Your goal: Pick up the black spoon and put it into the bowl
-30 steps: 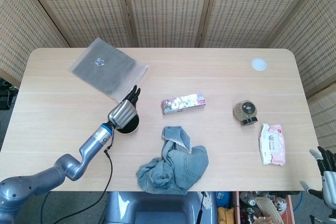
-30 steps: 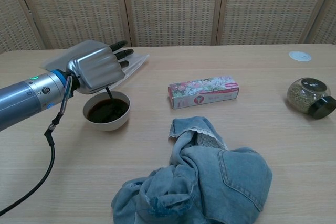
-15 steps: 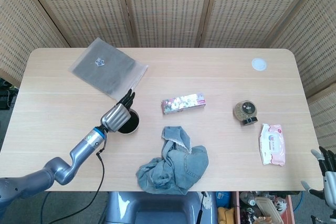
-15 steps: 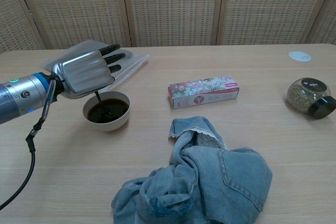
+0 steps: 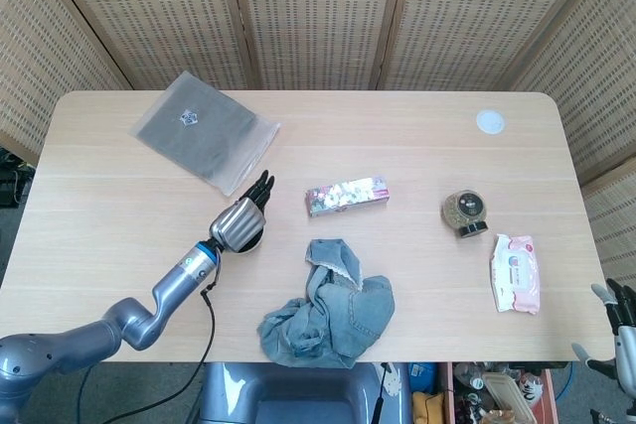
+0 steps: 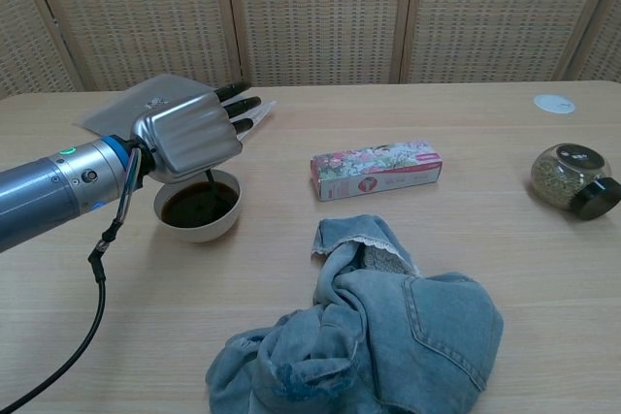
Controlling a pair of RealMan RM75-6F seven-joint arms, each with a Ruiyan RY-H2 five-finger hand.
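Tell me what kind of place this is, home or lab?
Most likely a lab or test setup, not a home. A plain wooden table stands before woven folding screens, with unrelated props laid out on it: denim cloth, floral box, jar, wipes pack.

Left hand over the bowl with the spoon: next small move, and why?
Probably keep hold of the spoon and stir. The left hand holds the black spoon over the bowl, and in the chest view its lower end already dips inside the rim.

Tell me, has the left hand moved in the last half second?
Yes. The left hand has shifted right, now sitting more squarely above the bowl.
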